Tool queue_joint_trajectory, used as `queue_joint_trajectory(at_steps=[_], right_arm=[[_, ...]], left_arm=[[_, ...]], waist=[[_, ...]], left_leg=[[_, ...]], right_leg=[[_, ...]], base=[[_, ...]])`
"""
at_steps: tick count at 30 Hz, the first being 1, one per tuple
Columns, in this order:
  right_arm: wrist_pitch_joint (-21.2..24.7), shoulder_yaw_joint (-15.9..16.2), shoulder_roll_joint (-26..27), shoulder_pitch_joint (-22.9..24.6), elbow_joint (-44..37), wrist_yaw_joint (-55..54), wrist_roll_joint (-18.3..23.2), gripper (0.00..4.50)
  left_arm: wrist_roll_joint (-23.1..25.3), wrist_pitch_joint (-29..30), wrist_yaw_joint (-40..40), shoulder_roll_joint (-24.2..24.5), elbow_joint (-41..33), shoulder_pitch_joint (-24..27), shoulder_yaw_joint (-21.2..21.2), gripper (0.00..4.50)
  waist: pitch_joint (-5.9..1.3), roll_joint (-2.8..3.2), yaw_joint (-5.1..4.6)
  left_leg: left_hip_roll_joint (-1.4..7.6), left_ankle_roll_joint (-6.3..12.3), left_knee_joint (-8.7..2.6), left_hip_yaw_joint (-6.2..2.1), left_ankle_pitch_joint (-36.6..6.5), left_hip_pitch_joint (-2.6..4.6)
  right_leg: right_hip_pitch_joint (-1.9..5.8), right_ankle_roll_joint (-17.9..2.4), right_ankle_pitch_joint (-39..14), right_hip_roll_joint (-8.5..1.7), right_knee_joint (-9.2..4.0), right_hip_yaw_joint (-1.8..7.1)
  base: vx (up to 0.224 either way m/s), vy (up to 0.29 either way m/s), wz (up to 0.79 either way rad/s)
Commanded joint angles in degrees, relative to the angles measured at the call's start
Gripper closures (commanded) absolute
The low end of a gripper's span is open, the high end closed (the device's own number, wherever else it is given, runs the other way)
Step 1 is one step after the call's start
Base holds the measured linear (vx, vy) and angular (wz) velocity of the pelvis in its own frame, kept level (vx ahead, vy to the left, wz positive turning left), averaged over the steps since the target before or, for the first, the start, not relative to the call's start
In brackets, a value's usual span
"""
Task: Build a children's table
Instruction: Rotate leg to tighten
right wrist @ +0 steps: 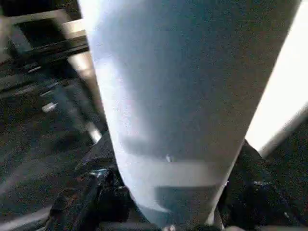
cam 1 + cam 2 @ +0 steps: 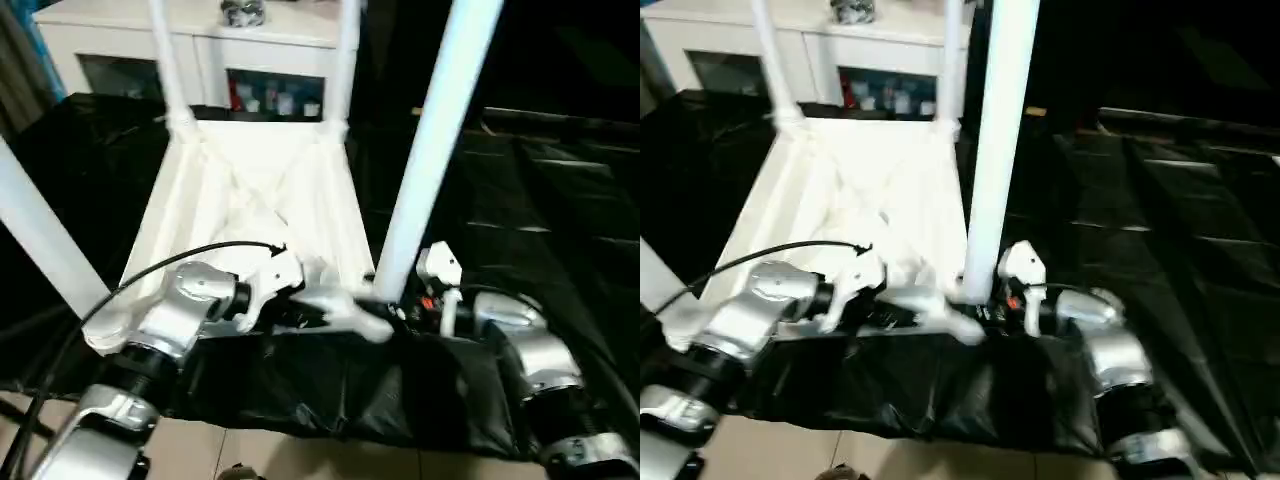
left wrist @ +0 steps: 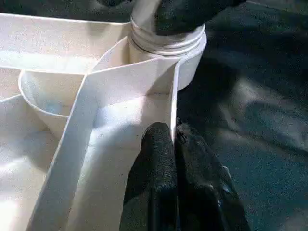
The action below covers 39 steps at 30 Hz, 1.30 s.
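Left claw (image 3: 174, 139) pinches the ribbed tabletop's (image 2: 250, 190) thin rim (smooth white plastic); right claw (image 2: 395, 305) clasps a tubular leg (image 2: 435, 130).

Inverted tabletop (image 2: 250, 190) lies ribbed side up on black-covered worktop (image 2: 560, 230). Four upright legs block its corners: two far ones (image 2: 170, 60) before the white cabinet (image 2: 130, 40), near-left leg (image 2: 40, 240), near-right leg (image 2: 435, 130). Open lane between the legs over the ribs. Left gripper (image 3: 174, 139) pinches the near rim, right gripper (image 1: 168, 211) wraps the near-right leg base, so that corner is crowded. Worktop to the right of the tabletop is free.
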Motion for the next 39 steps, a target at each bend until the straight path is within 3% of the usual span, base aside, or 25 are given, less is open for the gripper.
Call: queue_joint_trajectory(at_steps=[1,4,5,6,7,10,12,14,15,18,22,25,29,31,34,36,37,39], right_arm=[[3.6,2.3,5.7,-0.3,5.1,-7.1,-1.1,2.5],[3.9,1.0,9.2,-2.3,7.4,-13.0,-1.5,2.51],[3.9,1.0,9.2,-2.3,7.4,-13.0,-1.5,2.51],[4.4,0.3,12.2,-4.9,10.0,-18.6,-2.4,2.51],[4.5,0.1,13.2,-5.9,11.1,-21.0,-2.9,2.51],[3.6,0.5,16.0,-8.9,14.2,-27.4,-5.1,2.51],[-0.1,2.5,16.1,-9.0,14.4,-28.6,-7.9,2.51],[-1.3,3.1,16.1,-9.1,14.5,-29.3,-8.8,2.51],[-1.3,2.0,16.1,-9.0,14.5,-29.0,-7.9,1.98],[-0.7,0.2,15.2,-8.4,13.4,-23.8,-5.2,1.64],[-1.2,2.0,11.3,-6.7,10.8,-15.2,-5.0,1.39],[-1.4,3.5,7.9,-5.1,8.3,-8.1,-4.3,1.39],[-1.2,5.9,2.5,-3.3,4.6,4.1,-2.0,1.39],[-1.0,6.6,0.7,-2.9,3.5,8.3,-1.6,1.39],[-1.1,7.2,-0.9,-2.8,2.8,12.4,-1.3,1.39],[-1.4,7.4,-1.8,-2.9,2.6,14.9,-1.2,1.53],[-1.5,7.4,-2.0,-3.2,2.9,15.6,-1.1,1.53],[-1.4,7.7,-2.4,-3.8,3.5,17.2,-0.8,1.62]], left_arm=[[0.1,1.8,5.9,-5.9,0.1,-2.2,-1.5,4.5],[0.9,3.0,9.5,-8.5,0.4,-2.7,-1.9,4.5],[0.9,3.0,9.5,-8.5,0.4,-2.7,-1.9,4.5],[1.6,4.1,12.0,-10.2,0.4,-3.1,-2.1,4.5],[1.8,4.5,13.0,-10.9,0.5,-3.3,-2.1,4.5],[2.7,4.8,13.9,-11.9,0.4,-3.3,-2.8,4.5],[2.6,5.1,13.7,-11.8,-0.3,-3.0,-2.6,4.5],[2.6,5.2,13.7,-11.7,-0.5,-2.9,-2.6,4.5],[2.4,5.2,13.3,-11.1,-1.1,-2.5,-2.5,4.5],[2.0,4.5,11.8,-9.6,-2.0,-1.6,-2.1,4.5],[0.8,3.8,8.6,-6.8,-3.4,-0.2,-1.5,4.5],[-0.6,3.2,4.9,-4.6,-4.9,1.0,-1.2,4.5],[-1.9,0.9,-1.2,-1.2,-6.2,2.1,-1.4,4.5],[-1.8,0.4,-2.9,0.0,-6.3,2.3,-1.7,4.5],[-1.7,-0.2,-4.6,1.4,-6.3,2.4,-2.1,4.5],[-1.9,-0.5,-6.1,2.6,-6.5,2.5,-2.4,4.5],[-1.8,-0.7,-6.6,3.2,-6.5,2.4,-2.5,4.5],[-1.9,-1.2,-8.0,4.5,-6.4,2.3,-2.6,4.5]], waist=[[-1.79,0.45,-0.54],[-1.88,0.33,-1.55],[-2.0,0.39,-1.97],[-2.12,0.91,-2.3],[-1.95,0.71,-2.77],[-2.05,0.94,-3.51],[-2.13,0.88,-3.79],[-2.06,0.9,-3.82],[-2.06,0.48,-3.86],[-2.16,0.59,-3.64],[-2.39,0.38,-3.3],[-2.63,0.12,-2.99],[-2.99,0.18,-2.12],[-2.93,-0.02,-1.84],[-2.74,0.04,-1.31],[-2.5,-0.04,-1.11],[-2.1,-0.27,-0.96],[-1.74,-0.14,-0.67]], left_leg=[[1.33,-2.29,-4.73,-1.62,-25.9,1.11],[1.3,-2.95,-4.81,-2.07,-27.2,1.28],[1.25,-2.84,-5.0,-2.28,-26.7,0.85],[1.3,-2.67,-5.29,-2.37,-26.1,0.55],[1.13,-2.9,-5.51,-2.6,-26.7,0.23],[0.94,-3.08,-5.41,-2.89,-28.7,0.62],[1.02,-2.74,-5.44,-2.76,-28.6,0.62],[1.07,-2.42,-5.46,-2.62,-28.3,0.66],[1.04,-2.0,-5.41,-2.45,-28.1,0.76],[1.15,-1.02,-5.36,-2.14,-26.3,0.66],[1.27,0.15,-5.25,-1.81,-22.0,0.36],[1.25,1.51,-4.83,-1.34,-18.8,0.35],[1.38,3.96,-4.2,-1.02,-10.8,0.11],[1.27,4.69,-3.98,-0.85,-9.0,0.07],[1.47,5.01,-3.89,-0.69,-8.6,-0.02],[1.54,4.47,-4.02,-0.63,-10.5,0.02],[1.58,3.95,-4.15,-0.54,-12.6,0.05],[1.77,2.13,-4.61,-0.56,-16.7,0.49]], right_leg=[[0.81,-5.8,-32.7,-3.59,-6.73,1.91],[0.71,-4.9,-35.2,-3.65,-7.12,1.59],[1.17,-4.9,-34.0,-3.63,-7.11,1.34],[1.39,-5.4,-31.0,-3.47,-7.08,1.36],[1.53,-5.7,-30.2,-3.19,-6.92,1.07],[1.24,-5.9,-30.9,-3.32,-7.24,0.98],[1.21,-6.5,-28.6,-3.23,-7.22,1.01],[1.05,-7.3,-26.5,-3.15,-7.09,1.26],[0.94,-7.8,-25.7,-3.08,-7.02,1.41],[1.11,-9.1,-22.5,-3.09,-6.68,1.73],[1.52,-10.1,-17.6,-3.05,-6.09,1.95],[1.66,-11.7,-13.8,-2.93,-5.62,2.04],[2.21,-14.2,-3.2,-2.7,-4.29,1.98],[2.24,-15.2,-0.3,-2.54,-3.9,1.97],[2.19,-15.4,-0.7,-2.45,-3.73,1.82],[2.04,-14.9,-4.2,-2.51,-4.01,1.83],[1.68,-14.1,-7.9,-2.57,-4.4,1.92],[1.19,-12.5,-15.0,-2.78,-4.99,2.1]], base=[[0.0,0.0,0.0],[0.0,0.0,0.0],[0.0,0.0,0.0],[0.0,0.0,0.0],[0.0,0.0,0.0],[0.0,0.0,0.0],[0.0,0.0,0.0],[0.0,0.0,0.0],[0.0,0.0,0.0],[0.0,0.0,0.0],[0.0,0.0,0.0],[0.055,-0.021,0.06],[0.049,-0.021,0.03],[0.0,0.0,0.0],[0.0,0.0,0.0],[0.0,0.0,0.0],[0.0,0.0,0.0],[0.0,0.0,0.0]])
